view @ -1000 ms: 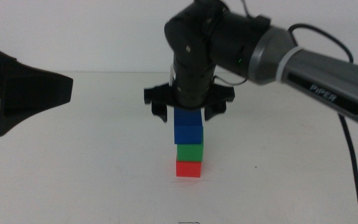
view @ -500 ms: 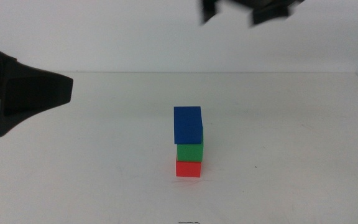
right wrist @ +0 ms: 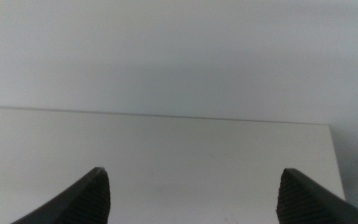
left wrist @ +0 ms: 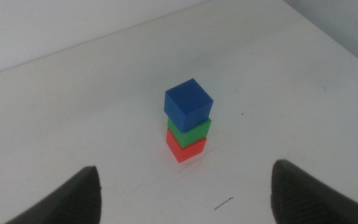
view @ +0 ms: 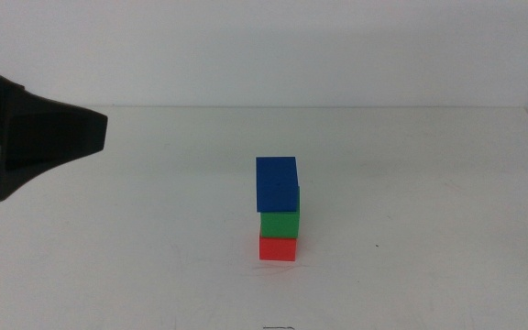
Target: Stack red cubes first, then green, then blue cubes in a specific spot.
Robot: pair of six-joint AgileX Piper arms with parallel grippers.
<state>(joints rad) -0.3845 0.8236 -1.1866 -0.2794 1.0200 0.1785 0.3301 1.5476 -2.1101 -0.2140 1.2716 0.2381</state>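
Left claw [left wrist: 182, 186] gapes, tips cut off.

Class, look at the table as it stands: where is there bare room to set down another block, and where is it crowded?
Bare white table lies on every side of the stack: blue cube on green cube on red cube. The widest patch runs from the stack to the table's right edge; another lies in front. The left side is tighter, beside the dark left arm. Both grippers are open, empty.
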